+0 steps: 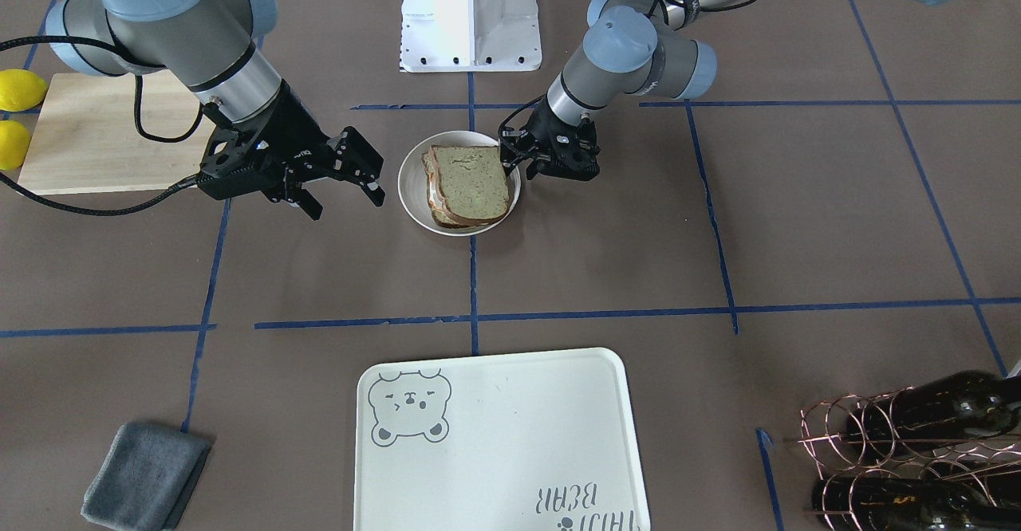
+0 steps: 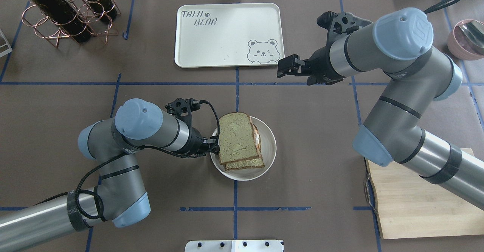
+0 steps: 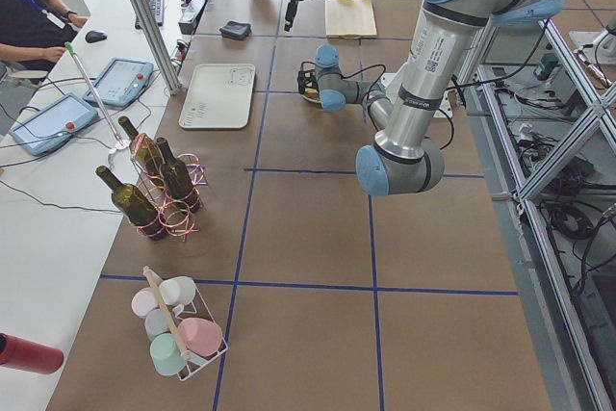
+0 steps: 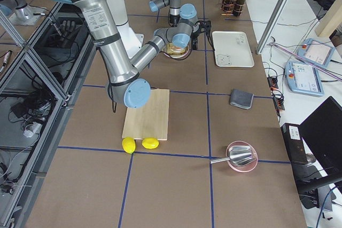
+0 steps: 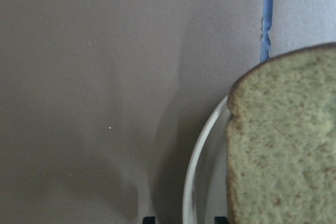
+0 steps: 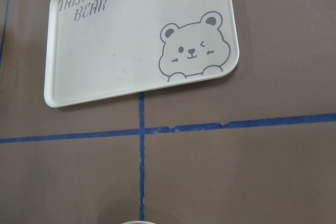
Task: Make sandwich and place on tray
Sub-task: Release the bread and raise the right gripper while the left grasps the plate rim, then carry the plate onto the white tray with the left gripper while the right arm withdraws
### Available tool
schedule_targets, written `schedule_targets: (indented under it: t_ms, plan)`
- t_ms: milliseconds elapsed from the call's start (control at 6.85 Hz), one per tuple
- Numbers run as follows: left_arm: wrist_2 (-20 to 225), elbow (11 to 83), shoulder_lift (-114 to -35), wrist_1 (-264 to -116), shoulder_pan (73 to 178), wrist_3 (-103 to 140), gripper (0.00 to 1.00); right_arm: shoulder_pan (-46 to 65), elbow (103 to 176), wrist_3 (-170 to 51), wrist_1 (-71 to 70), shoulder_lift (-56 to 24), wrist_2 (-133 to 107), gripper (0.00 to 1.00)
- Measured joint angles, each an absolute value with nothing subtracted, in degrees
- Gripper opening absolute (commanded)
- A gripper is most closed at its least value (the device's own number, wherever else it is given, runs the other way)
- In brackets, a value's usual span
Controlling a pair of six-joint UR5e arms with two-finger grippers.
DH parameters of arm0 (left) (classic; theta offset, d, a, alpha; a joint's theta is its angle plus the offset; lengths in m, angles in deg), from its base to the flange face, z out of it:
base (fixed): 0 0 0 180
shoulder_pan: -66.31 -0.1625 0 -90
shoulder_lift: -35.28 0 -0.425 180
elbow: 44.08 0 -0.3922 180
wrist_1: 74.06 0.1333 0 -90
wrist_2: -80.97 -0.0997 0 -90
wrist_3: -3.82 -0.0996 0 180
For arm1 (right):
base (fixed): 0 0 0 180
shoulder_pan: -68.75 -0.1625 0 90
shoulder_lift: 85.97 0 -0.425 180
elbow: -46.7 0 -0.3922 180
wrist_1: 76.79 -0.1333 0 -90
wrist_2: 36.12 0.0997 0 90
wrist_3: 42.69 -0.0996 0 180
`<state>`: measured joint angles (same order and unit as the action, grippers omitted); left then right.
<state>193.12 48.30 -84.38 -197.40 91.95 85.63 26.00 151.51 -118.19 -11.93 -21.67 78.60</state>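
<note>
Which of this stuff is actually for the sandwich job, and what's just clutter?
For the job:
sandwich
white bowl holding it
tray

Just lying about:
cutting board
lemons
grey cloth
wine bottles
pink bowl

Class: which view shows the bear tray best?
The right wrist view: the tray is nearest and largest, its drawing and lettering crisp. Overhead shows it whole but smaller; front-facing crops its edge; side views show it tiny; left wrist, not at all.
</note>
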Motion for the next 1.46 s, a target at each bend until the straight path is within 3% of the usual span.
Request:
schedule_targets:
  t_ms: [292,730,876,1460]
  plan:
    - [192.90,47.99,-84.86,-197.45,91.92,85.58,0.22,25.92,151.95,-118.18,-11.87,-21.52,78.64,1.00]
    - [192.36,47.02,-85.34,-197.51,91.89,85.56,0.16,25.86,152.08,-118.19,-11.84,-21.46,78.67,1.00]
    - [192.34,46.80,-85.37,-197.53,91.89,85.56,0.00,25.86,152.11,-118.18,-11.84,-21.45,78.67,1.00]
    - [193.00,47.80,-85.48,-197.32,93.45,85.91,0.00,24.53,152.70,-118.19,-11.84,-20.51,80.39,1.00]
